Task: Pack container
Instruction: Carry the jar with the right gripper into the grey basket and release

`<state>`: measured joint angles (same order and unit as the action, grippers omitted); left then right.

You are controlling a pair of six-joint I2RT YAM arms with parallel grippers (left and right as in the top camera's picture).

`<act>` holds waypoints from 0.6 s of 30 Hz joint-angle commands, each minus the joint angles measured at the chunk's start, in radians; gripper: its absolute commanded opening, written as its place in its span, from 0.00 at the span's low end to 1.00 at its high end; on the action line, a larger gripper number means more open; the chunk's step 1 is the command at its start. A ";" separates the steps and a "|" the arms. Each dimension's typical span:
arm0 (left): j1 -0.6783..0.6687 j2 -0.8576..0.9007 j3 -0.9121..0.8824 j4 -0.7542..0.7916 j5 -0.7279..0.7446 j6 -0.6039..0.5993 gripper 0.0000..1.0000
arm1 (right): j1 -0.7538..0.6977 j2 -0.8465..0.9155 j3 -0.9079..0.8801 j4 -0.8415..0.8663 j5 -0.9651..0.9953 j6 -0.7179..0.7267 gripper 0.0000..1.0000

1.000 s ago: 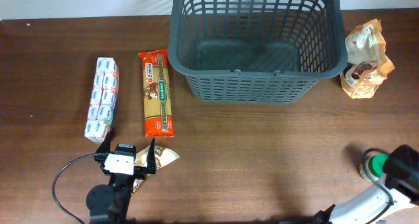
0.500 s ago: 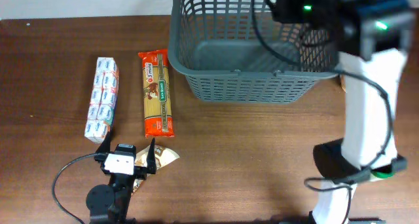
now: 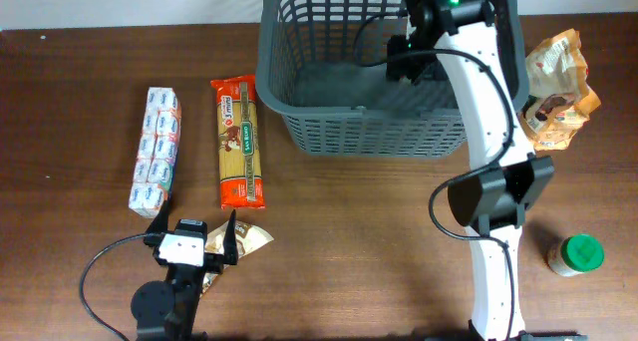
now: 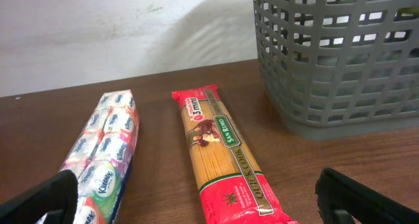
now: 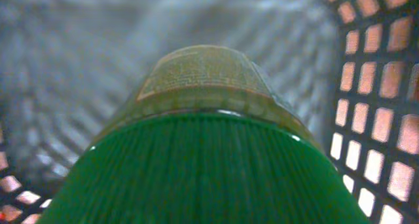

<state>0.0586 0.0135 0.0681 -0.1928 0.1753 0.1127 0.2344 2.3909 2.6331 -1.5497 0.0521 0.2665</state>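
Note:
The container (image 3: 329, 132), a dark grey lattice basket, stands at the back centre of the table. My right gripper (image 3: 401, 64) reaches down inside it. In the right wrist view a jar with a green ribbed lid (image 5: 196, 165) fills the frame right at the jaws, hiding the fingers, with the container's lattice wall (image 5: 380, 86) around it. My left gripper (image 3: 194, 231) is held open above the table at the front left, its fingers (image 4: 39, 201) spread either side of the near end of a red pasta pack (image 4: 222, 158). The container (image 4: 340, 67) stands beyond it on the right.
A tissue multipack (image 3: 158, 152) lies left of the pasta pack (image 3: 239, 142). A small gold packet (image 3: 253, 239) sits beside the left gripper. An orange-brown bag (image 3: 556, 92) stands right of the container. Another green-lidded jar (image 3: 576, 255) stands at the front right.
The right arm has swung from the front right of the table up to the container, and now reaches lower inside it. The left arm has not moved.

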 commanded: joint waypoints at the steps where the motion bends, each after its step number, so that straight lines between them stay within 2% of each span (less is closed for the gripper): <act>1: -0.002 -0.008 -0.008 0.003 -0.007 0.016 0.99 | -0.015 0.023 0.005 -0.014 0.001 0.031 0.04; 7: -0.002 -0.008 -0.008 0.003 -0.007 0.016 0.99 | -0.072 0.062 -0.013 -0.027 -0.045 0.030 0.04; 18: -0.002 -0.008 -0.008 0.003 -0.007 0.016 0.99 | -0.082 0.073 -0.211 0.021 -0.045 0.027 0.04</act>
<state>0.0586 0.0135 0.0681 -0.1928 0.1753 0.1127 0.1467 2.4645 2.4508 -1.5379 0.0120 0.2882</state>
